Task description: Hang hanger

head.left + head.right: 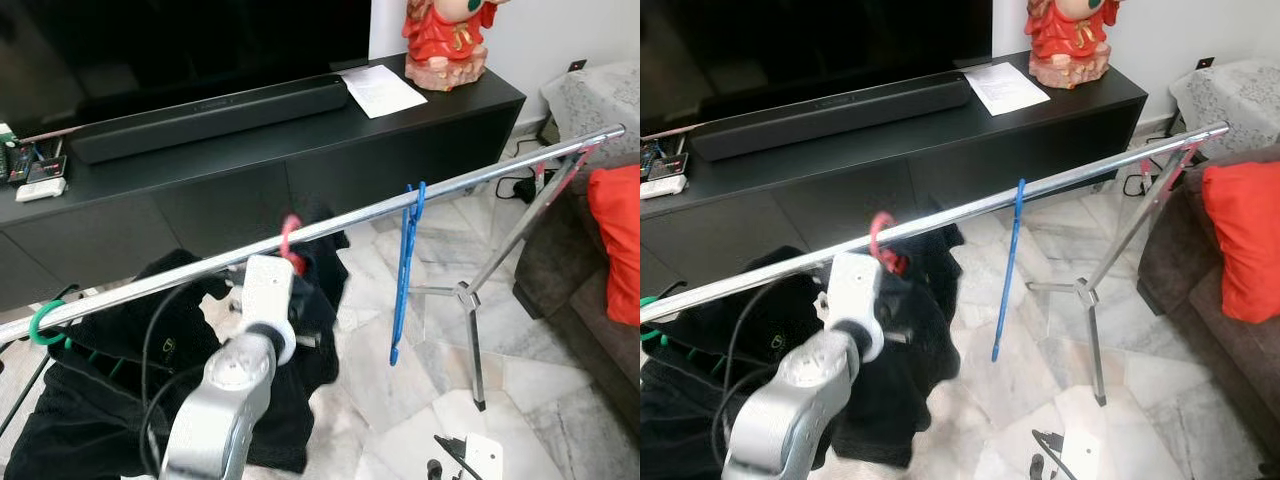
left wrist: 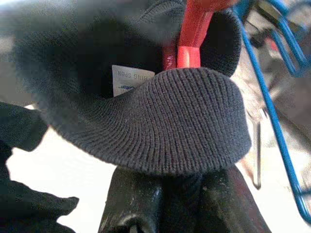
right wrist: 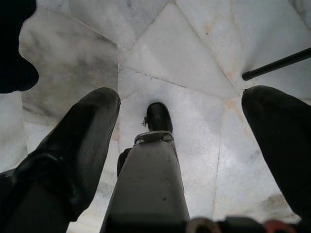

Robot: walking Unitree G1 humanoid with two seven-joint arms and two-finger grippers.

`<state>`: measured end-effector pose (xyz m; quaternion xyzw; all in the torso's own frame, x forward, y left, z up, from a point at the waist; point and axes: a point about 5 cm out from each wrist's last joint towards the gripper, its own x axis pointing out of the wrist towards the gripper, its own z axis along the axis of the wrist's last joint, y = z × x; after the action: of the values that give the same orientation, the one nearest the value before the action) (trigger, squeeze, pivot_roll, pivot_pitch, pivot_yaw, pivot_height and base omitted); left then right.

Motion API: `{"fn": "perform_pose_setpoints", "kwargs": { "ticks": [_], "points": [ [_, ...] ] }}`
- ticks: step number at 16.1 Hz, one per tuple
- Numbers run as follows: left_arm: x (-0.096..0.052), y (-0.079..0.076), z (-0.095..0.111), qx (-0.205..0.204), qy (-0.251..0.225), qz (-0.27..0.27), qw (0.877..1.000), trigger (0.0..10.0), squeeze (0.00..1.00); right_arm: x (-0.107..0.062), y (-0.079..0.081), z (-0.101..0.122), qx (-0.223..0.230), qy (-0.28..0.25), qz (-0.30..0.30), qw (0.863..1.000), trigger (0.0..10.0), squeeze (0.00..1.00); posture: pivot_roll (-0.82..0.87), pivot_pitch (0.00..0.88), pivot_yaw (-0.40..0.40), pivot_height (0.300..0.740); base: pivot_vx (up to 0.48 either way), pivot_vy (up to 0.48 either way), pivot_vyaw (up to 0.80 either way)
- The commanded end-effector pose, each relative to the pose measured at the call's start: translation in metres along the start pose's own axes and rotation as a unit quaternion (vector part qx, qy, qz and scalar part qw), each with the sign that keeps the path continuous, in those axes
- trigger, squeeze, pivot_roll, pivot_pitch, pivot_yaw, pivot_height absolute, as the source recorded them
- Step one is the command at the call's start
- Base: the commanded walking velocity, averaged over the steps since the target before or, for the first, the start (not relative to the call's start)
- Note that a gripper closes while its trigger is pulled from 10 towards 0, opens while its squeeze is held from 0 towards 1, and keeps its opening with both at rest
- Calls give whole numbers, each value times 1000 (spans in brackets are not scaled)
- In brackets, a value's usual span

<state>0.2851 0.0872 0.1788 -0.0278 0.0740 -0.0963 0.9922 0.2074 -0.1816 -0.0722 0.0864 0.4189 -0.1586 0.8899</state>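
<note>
A chrome clothes rail (image 1: 480, 175) runs across in front of me. My left gripper (image 2: 182, 194) is raised to it and is shut on the red hanger (image 2: 190, 39) through the dark knitted collar (image 2: 170, 121) of the black garment it carries. The red hook (image 1: 291, 245) curves over the rail just above my left wrist (image 1: 268, 290). Further right on the rail a bare blue hanger (image 1: 403, 280) hangs. My right gripper (image 3: 182, 97) is low over the marble floor, fingers wide open, holding nothing.
A green hook (image 1: 45, 322) holds another black garment at the rail's left end. The rack's tripod legs (image 1: 470, 300) stand on the marble floor. A black TV console (image 1: 430, 120) is behind, and a sofa with a red cushion (image 1: 615, 240) is at the right.
</note>
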Motion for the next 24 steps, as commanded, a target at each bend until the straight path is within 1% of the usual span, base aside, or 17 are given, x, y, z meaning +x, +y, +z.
{"fn": "perform_pose_setpoints", "kwargs": {
  "ticks": [1,3,6,9,12,13,15,16,17,18,20,21,22,23,24],
  "points": [
    [1,1,3,-10,3,22,1000,10000,0,-2,-2,-10,5,14,-6,1000,10000,0,-8,198,65,740,0,0,0],
    [3,4,2,-25,21,46,998,10000,0,-2,-2,-10,4,14,-7,1000,10000,0,-6,195,65,740,0,0,0],
    [7,8,-5,-39,51,67,996,10000,0,-2,-1,-10,4,15,-6,1000,10000,0,-7,195,65,740,0,0,0],
    [13,13,-6,-37,66,81,994,10000,0,-2,-1,-11,6,17,-7,1000,10000,0,-7,198,65,740,0,0,0],
    [15,13,-8,-36,82,77,993,10000,0,-2,0,-12,6,18,-7,1000,10000,0,-7,203,68,740,0,0,0],
    [15,10,-11,-36,100,62,992,10000,0,-2,-2,-12,7,18,-9,1000,10000,0,-7,203,68,740,0,0,0],
    [16,8,-11,-33,110,47,992,10000,0,-2,-3,-12,7,18,-10,1000,10000,0,-5,206,70,740,0,0,0],
    [15,5,-8,-17,109,18,994,10000,0,-2,-3,-12,8,18,-10,1000,10000,0,-4,210,76,740,0,0,0],
    [14,5,-9,-16,112,16,993,10000,0,-2,-3,-13,8,18,-10,1000,10000,0,-5,210,76,740,0,0,0],
    [14,10,-11,-11,122,24,992,10000,0,-2,-2,-13,9,19,-10,1000,10000,0,-8,210,79,740,0,0,0],
    [14,14,-13,-12,133,30,991,10000,0,-2,-3,-12,11,18,-12,1000,10000,0,-8,210,79,740,0,0,0],
    [13,14,-15,-21,140,30,989,10000,0,-2,-3,-12,11,19,-12,1000,10000,0,-4,210,78,740,0,0,0],
    [13,15,-14,-15,139,28,990,10000,0,-2,-3,-12,10,19,-12,1000,10000,0,-5,209,77,740,0,0,0],
    [13,14,-14,-19,133,19,991,10000,0,-2,-3,-11,8,18,-11,1000,10000,0,-2,207,73,740,0,0,0],
    [13,14,-13,-15,131,15,991,10000,278,-2,-4,-11,8,18,-11,1000,10000,0,-2,207,70,740,0,0,0]
  ]
}}
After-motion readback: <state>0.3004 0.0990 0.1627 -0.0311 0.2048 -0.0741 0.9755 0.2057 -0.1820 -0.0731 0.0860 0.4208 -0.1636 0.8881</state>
